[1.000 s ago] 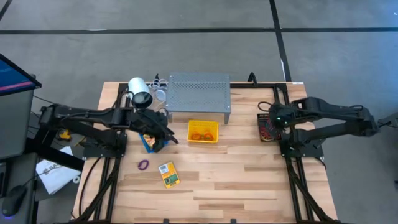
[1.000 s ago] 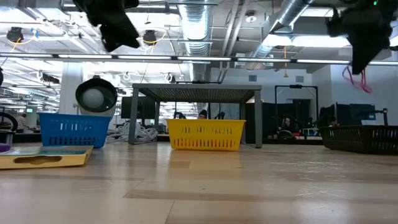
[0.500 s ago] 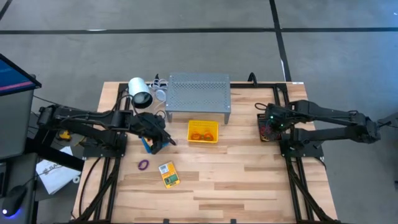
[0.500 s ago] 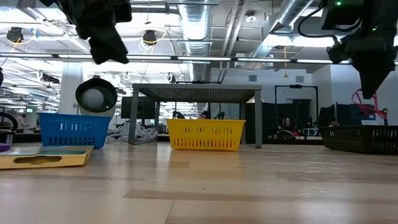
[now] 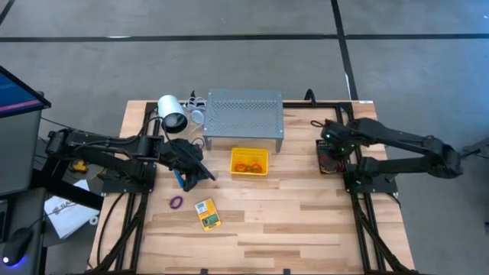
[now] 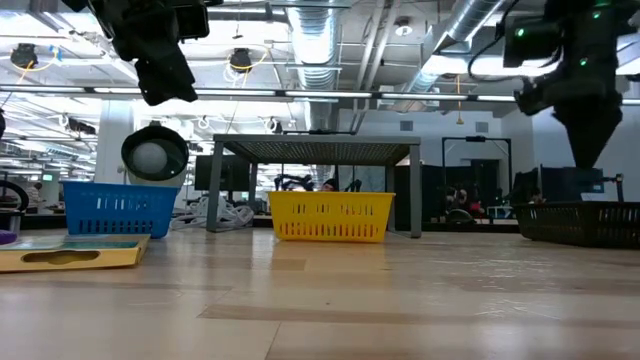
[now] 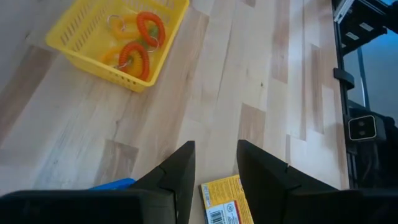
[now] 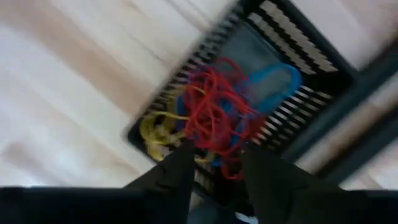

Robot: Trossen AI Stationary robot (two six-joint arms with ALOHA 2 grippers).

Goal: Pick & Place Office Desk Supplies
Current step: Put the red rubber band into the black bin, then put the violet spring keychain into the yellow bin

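Note:
A yellow-green crayon box [image 5: 206, 214] lies flat on the table, with a purple rubber band [image 5: 176, 202] to its left. My left gripper [image 7: 214, 168] hangs open above the box [image 7: 227, 200], over the blue bin [image 5: 180, 180]. Orange loops [image 7: 134, 53] lie in the yellow bin [image 5: 250, 171]. My right gripper [image 8: 217, 171] points down, open, over the black bin [image 5: 328, 158]. A tangle of red, blue and yellow bands [image 8: 214, 115] lies in the black bin.
The grey perforated shelf [image 5: 244, 114] stands at the back middle, a round white-and-black object [image 5: 171, 113] to its left. The yellow bin [image 6: 331, 216] sits in front of the shelf. Bare wood stretches across the table's near half [image 5: 290, 221].
My right gripper has sunk over the black bin. The red band that hung below it is gone from under its fingers. My left gripper has drawn back a little toward the table's left edge and slightly down.

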